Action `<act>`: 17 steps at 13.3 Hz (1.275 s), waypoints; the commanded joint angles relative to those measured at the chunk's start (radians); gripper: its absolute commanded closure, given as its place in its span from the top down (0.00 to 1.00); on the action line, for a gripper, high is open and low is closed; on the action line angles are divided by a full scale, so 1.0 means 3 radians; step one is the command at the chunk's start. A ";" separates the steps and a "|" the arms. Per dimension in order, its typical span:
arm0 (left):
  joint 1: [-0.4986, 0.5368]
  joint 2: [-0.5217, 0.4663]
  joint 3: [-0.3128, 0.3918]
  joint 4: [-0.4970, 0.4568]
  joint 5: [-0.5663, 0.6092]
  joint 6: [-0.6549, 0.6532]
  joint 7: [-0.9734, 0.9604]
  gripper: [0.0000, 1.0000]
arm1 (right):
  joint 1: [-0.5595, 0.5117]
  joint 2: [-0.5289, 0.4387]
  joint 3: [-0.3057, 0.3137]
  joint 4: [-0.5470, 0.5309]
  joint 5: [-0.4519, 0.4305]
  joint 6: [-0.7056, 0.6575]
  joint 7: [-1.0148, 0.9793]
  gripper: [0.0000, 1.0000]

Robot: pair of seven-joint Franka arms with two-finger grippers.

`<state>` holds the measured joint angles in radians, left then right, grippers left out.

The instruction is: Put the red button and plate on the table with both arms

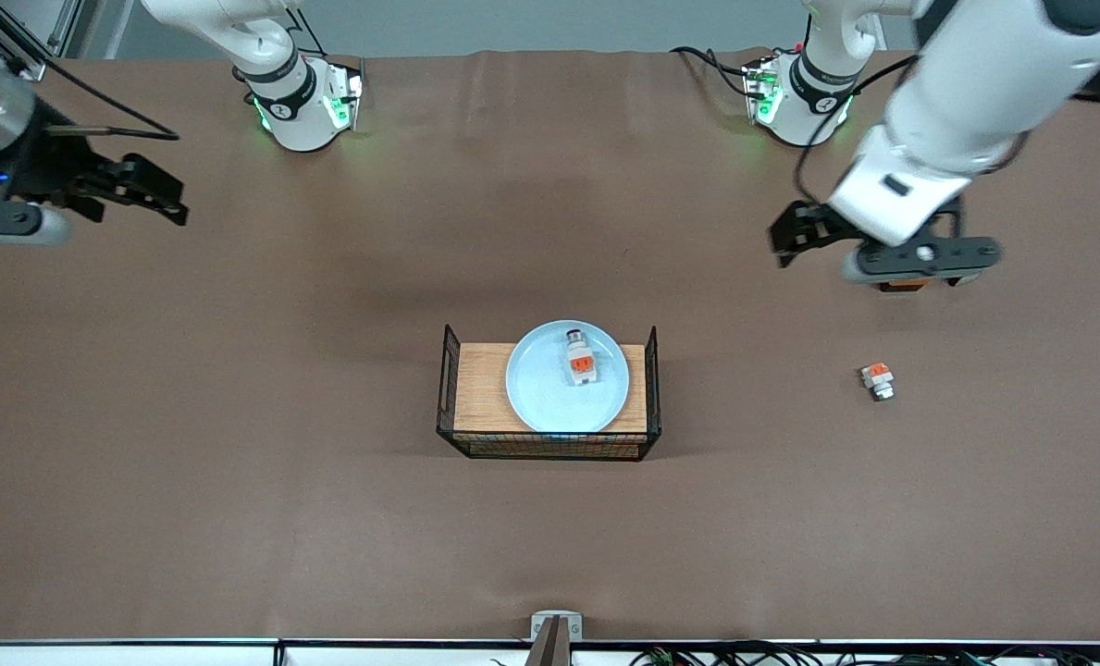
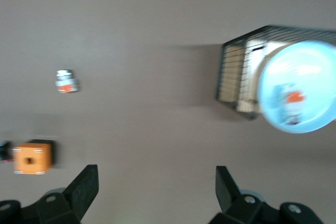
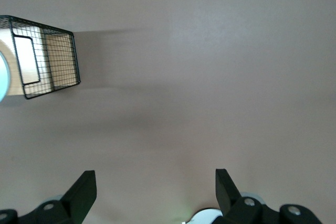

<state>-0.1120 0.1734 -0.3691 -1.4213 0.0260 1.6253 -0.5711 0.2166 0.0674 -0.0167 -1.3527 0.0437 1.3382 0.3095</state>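
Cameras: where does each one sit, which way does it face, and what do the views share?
Front view: high across the table, facing both arm bases; left gripper and right gripper show, both open.
Left wrist view: looks down past its open fingers at the plate, red button, orange box.
Right wrist view: down at bare table, mesh rack.
Shared: rack, plate.

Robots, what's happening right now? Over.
Left hand and right hand open, empty, over table. Red button on plate, plate on wooden board. Nothing in the way.
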 commanded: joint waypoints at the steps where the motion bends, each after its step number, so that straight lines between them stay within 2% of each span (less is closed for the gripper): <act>1: -0.0397 0.0469 0.0013 0.0330 0.0021 0.0313 -0.0696 0.95 | 0.0193 0.0011 -0.0001 0.0061 -0.0043 -0.0089 0.0373 1.00; 5: -0.0975 0.1016 0.0075 0.0595 0.0500 0.0713 -0.1082 0.92 | 0.0489 0.0011 0.0004 0.0050 -0.0043 -0.0094 0.1063 1.00; 7: -0.1124 0.1175 0.0161 0.0611 0.0527 0.0957 -0.1164 0.92 | 0.0546 0.0011 0.0004 0.0050 -0.0043 -0.0089 0.1141 1.00; 10: -0.1349 0.1410 0.0351 0.0606 0.0527 0.1147 -0.1159 0.84 | 0.0668 0.0016 0.0004 -0.0001 -0.0038 -0.0058 0.1335 1.00; 11: -0.1370 0.1477 0.0366 0.0601 0.0532 0.1168 -0.1164 0.81 | 0.0699 0.0026 0.0004 -0.0001 -0.0038 -0.0053 0.1356 1.00; 13: -0.1426 0.1605 0.0366 0.0586 0.0654 0.1168 -0.1159 0.70 | 0.0740 0.0051 0.0004 -0.0006 -0.0038 -0.0023 0.1361 1.00; 17: -0.1421 0.1774 0.0366 0.0586 0.0691 0.1245 -0.1123 0.68 | 0.0873 0.0154 0.0004 -0.0006 -0.0033 0.0110 0.1585 1.00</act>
<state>-0.5273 0.6833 -0.2703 -1.2791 0.2121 1.9863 -0.9099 0.4463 0.0992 -0.0102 -1.3581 0.0437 1.3537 0.7256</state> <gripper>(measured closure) 0.313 0.000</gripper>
